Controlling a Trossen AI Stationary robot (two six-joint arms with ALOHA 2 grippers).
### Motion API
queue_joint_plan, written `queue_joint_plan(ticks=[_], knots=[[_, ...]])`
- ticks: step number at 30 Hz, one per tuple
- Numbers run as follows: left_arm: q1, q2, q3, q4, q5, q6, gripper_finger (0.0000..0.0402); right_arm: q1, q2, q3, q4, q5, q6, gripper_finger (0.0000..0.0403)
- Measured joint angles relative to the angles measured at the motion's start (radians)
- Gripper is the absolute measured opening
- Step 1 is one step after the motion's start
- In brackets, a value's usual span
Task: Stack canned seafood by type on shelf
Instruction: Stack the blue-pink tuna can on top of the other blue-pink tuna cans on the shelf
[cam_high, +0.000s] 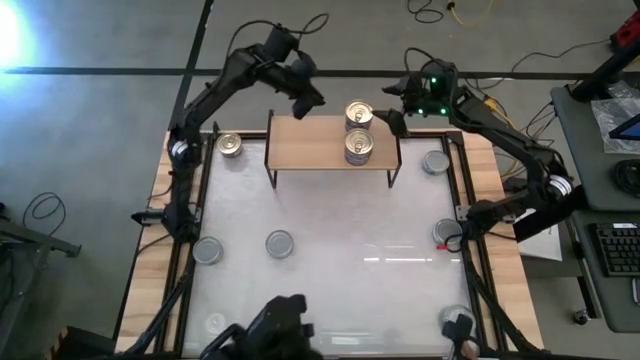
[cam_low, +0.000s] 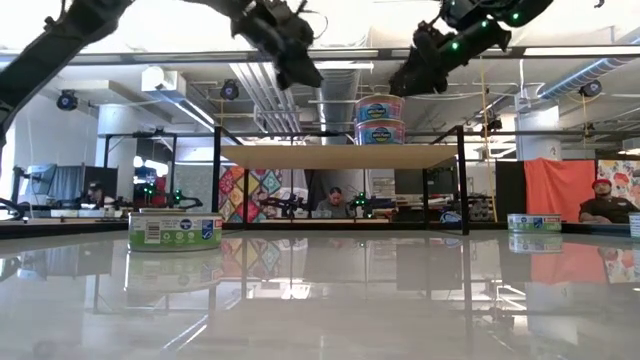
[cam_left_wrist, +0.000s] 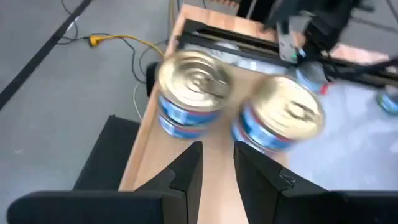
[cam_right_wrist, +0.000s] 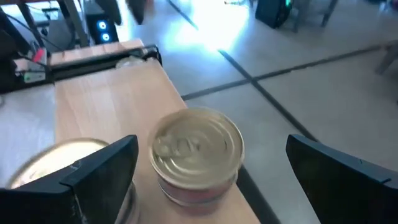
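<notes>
The shelf (cam_high: 330, 150) stands at the table's far middle. On its right half are two stacks of gold-topped canned seafood (cam_high: 358, 115) (cam_high: 358, 147), both also in the left wrist view (cam_left_wrist: 193, 93) (cam_left_wrist: 283, 118). My left gripper (cam_high: 308, 98) hovers above the shelf's far left part, clear of the stacks. Its fingers (cam_left_wrist: 186, 180) stand nearly together with nothing between them. My right gripper (cam_high: 392, 118) hangs wide open above the shelf's far right end. In its wrist view the far stack (cam_right_wrist: 198, 152) shows between its fingers, untouched.
Several loose tins lie on the white table: one left of the shelf (cam_high: 230, 145), one right of it (cam_high: 435, 162), two at the near left (cam_high: 208, 250) (cam_high: 280, 243), two at the right (cam_high: 447, 232). Black rails (cam_high: 190, 250) border the table. People sit in the room behind.
</notes>
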Motion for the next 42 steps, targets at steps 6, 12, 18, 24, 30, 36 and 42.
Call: queue_joint_plan(ticks=[6, 12, 18, 24, 30, 36, 42], knots=[[-0.009, -0.111, -0.007, -0.117, -0.088, 0.039, 0.0076, 0.042, -0.037, 0.0, 0.083, 0.068, 0.006, 0.04], [0.017, -0.234, -0.03, -0.185, -0.131, 0.026, 0.0076, 0.049, -0.048, 0.0, 0.089, 0.096, 0.051, 0.04], [0.058, -0.366, -0.209, -0.19, -0.278, -0.042, 0.0076, 0.055, -0.051, 0.0, 0.096, 0.12, 0.058, 0.04], [0.179, -0.599, -0.661, 0.186, -0.305, -0.208, 0.0076, 0.055, -0.045, 0.0, 0.083, 0.118, 0.085, 0.04], [0.286, -0.765, -1.11, 0.539, -0.349, -0.466, 0.0076, 0.055, -0.042, 0.0, 0.048, 0.117, 0.067, 0.04], [0.288, -0.754, -1.319, 0.569, -0.635, -0.754, 0.0076, 0.055, -0.039, 0.0, 0.049, 0.117, 0.078, 0.04], [0.294, -0.657, -1.373, 0.585, -0.697, -1.058, 0.0076, 0.055, -0.036, 0.0, 0.057, 0.117, 0.1, 0.04]])
